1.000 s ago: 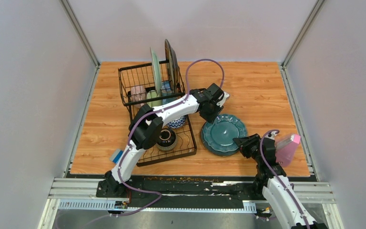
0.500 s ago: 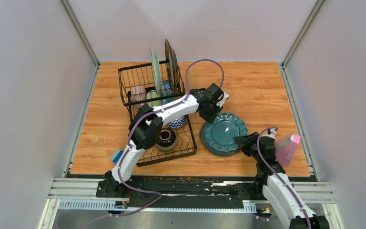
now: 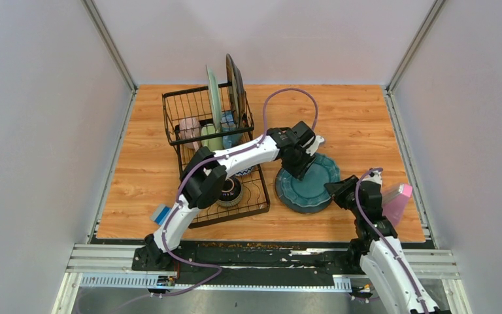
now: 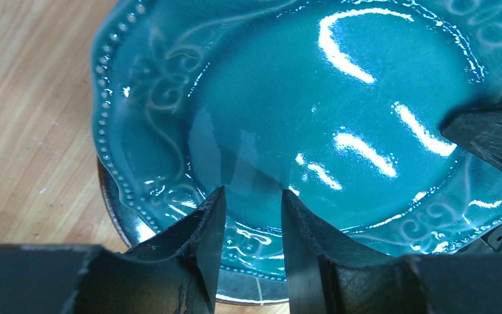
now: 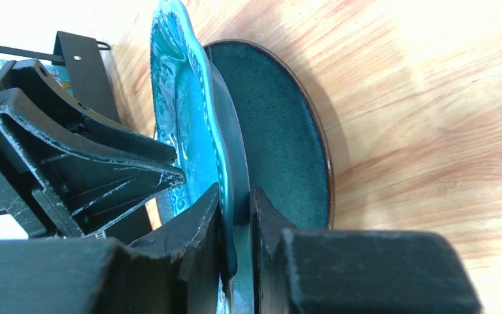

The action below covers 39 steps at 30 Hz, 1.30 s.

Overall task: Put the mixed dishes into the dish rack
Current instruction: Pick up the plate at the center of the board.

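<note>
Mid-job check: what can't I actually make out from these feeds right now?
- Left tool: the left wrist view doesn't show whether its fingertips touch the teal plate.
- Dark plate beneath it: in the top view it is hidden by the teal plate, and the right wrist view shows only part.
- Patterned bowl in the dish rack: in the top view it is mostly covered by the left arm.
- Pink container: in the top view it is partly behind the right arm.

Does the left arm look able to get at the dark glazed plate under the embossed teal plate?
Probably not: the embossed teal plate covers the dark glazed plate, leaving the left gripper only its rim.
</note>
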### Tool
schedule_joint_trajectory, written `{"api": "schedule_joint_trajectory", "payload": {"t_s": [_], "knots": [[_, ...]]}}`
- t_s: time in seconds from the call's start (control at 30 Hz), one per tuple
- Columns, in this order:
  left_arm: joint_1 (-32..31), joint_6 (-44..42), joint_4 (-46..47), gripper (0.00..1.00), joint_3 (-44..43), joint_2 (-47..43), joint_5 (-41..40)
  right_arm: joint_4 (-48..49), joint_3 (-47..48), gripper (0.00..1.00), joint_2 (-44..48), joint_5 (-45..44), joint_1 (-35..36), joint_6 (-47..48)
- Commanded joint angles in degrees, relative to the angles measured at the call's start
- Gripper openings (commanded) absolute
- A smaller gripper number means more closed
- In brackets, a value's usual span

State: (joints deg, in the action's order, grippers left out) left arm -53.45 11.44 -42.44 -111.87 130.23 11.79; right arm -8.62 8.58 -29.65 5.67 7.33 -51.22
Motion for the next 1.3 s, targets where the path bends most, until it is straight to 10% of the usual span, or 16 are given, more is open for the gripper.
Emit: {"api": "schedule_joint_trajectory", "payload": {"t_s": [0.0,0.83,1.27], "knots": [[0.0,1.0,1.7,0.45,-1.9,-1.4,1.3,1.0,6.2,0.00,2.1,-1.3,0.1,3.9],[-0.5,-0.6,5.0,0.61,0.5,-7.2,0.8,-8.5,13.5,0.00,2.4,-9.6,0.1,10.9],[-3.1,-1.3,24.5,0.68,23.5,-30.6,3.0,-15.5,20.2,0.00,4.8,-7.6,0.2,9.7]]}}
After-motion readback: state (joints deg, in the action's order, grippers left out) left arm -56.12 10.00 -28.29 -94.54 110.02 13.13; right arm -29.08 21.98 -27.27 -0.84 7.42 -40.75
